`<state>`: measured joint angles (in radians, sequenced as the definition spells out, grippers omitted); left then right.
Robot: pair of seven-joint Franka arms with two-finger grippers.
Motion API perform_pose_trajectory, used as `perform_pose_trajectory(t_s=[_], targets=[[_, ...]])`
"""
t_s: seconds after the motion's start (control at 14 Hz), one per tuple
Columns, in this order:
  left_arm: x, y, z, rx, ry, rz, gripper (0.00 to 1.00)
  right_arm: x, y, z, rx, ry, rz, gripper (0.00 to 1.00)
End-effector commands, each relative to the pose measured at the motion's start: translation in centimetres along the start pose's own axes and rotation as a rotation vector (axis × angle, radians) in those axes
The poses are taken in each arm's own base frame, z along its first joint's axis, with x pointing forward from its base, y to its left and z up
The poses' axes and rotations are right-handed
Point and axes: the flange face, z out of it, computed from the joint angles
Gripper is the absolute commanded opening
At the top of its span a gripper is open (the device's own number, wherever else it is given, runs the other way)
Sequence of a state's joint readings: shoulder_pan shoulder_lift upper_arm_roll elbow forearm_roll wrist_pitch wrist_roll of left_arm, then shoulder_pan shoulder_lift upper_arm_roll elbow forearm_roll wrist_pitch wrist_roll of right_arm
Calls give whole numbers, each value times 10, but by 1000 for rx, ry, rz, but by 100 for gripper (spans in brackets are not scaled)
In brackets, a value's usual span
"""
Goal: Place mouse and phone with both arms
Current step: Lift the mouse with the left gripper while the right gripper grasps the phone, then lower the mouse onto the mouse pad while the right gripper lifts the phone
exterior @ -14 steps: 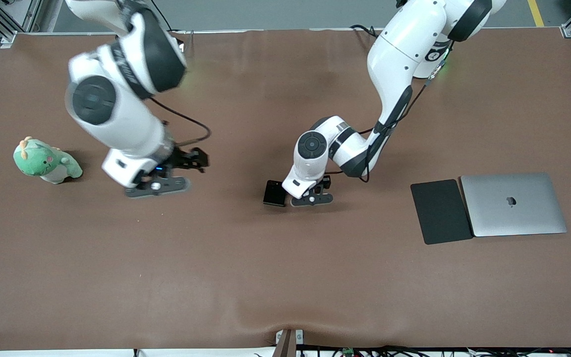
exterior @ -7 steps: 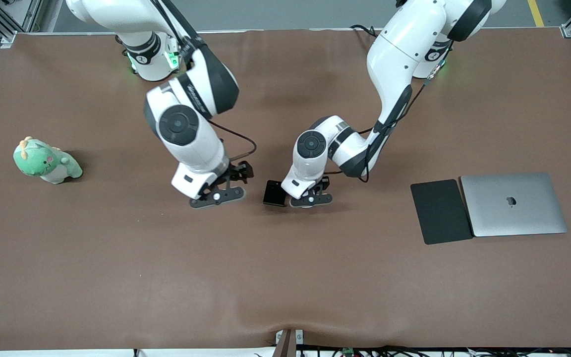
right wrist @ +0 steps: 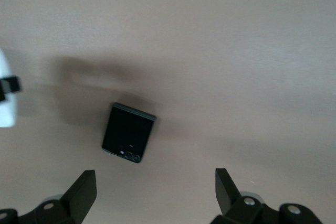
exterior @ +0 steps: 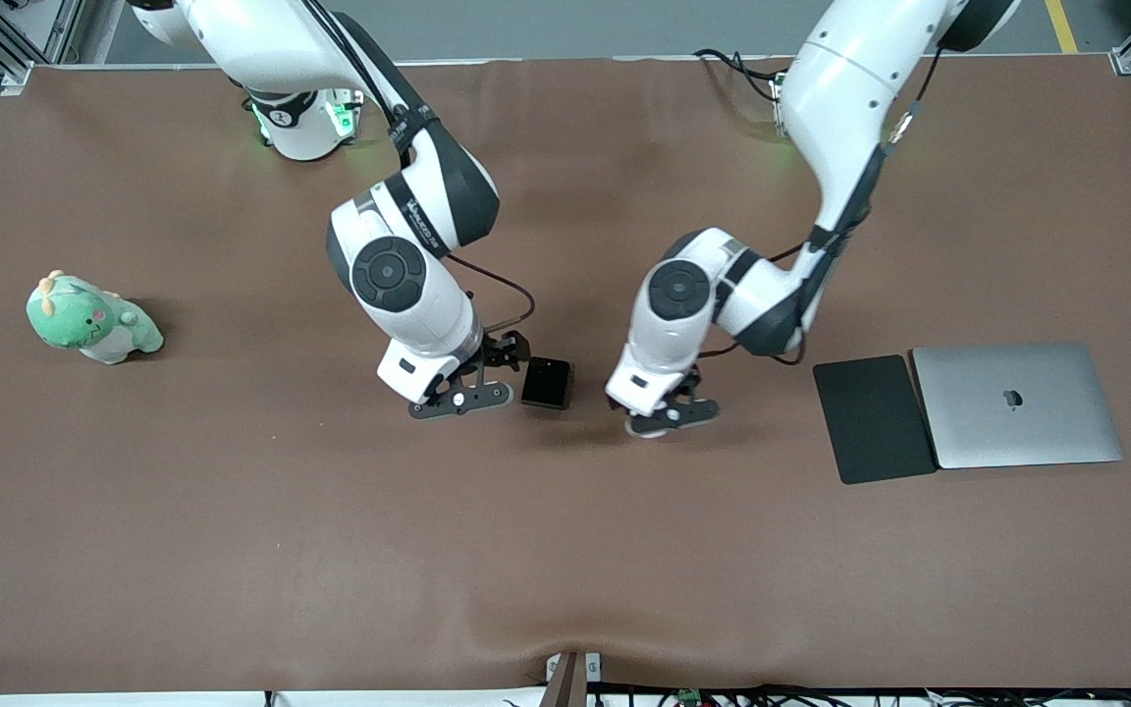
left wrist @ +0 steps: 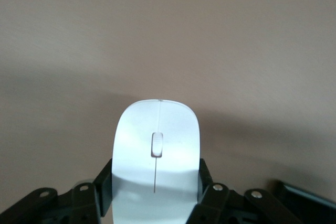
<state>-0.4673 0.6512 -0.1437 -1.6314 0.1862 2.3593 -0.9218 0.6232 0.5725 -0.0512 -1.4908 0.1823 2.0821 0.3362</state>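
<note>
Mouse (left wrist: 156, 166) is pinched between the left gripper's (exterior: 665, 416) two fingers (left wrist: 103, 188), clamped on both sides, hanging just above the brown table (exterior: 565, 550) around the middle, well away from every edge. Phone (exterior: 547, 382) lies flat on the table close by, toward the right arm's end from the mouse, not touching anything. Right gripper (exterior: 462, 398) hovers well above the table next to the phone with its jaws spread wide and nothing between them; its wrist camera looks down on the phone between the open fingers (right wrist: 83, 194). Further out, a black pad (exterior: 873, 418) and a closed silver laptop (exterior: 1015, 405) lie side by side toward the left arm's end. Green plush toy (exterior: 91, 319) sits near the edge at the right arm's end.
</note>
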Motion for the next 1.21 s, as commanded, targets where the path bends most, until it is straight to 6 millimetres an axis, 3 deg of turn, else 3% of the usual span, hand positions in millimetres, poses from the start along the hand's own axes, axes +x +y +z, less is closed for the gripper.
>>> perform_pose_trajectory(t_s=[0.0, 0.14, 0.36, 0.57, 0.79, 1.07, 1.14], targets=[[11, -46, -8, 40, 4, -4, 52, -4, -26, 39, 15, 18, 3, 100], [29, -73, -3, 52, -4, -3, 52, -6, -37, 64, 14, 39, 10, 100], [69, -133, 2, 68, -15, -21, 53, -12, -50, 105, 7, 65, 49, 100], [100, -189, 5, 74, -23, 5, 53, -14, -50, 121, -1, 84, 39, 100], [114, -241, 10, 82, -42, 56, 54, -25, -50, 148, -59, 88, -10, 100], [119, -292, 15, 78, -47, 140, 54, -29, -57, 150, -51, 92, 121, 100], [121, -313, 18, 71, -42, 157, 55, -28, -56, 150, -44, 91, 131, 100]])
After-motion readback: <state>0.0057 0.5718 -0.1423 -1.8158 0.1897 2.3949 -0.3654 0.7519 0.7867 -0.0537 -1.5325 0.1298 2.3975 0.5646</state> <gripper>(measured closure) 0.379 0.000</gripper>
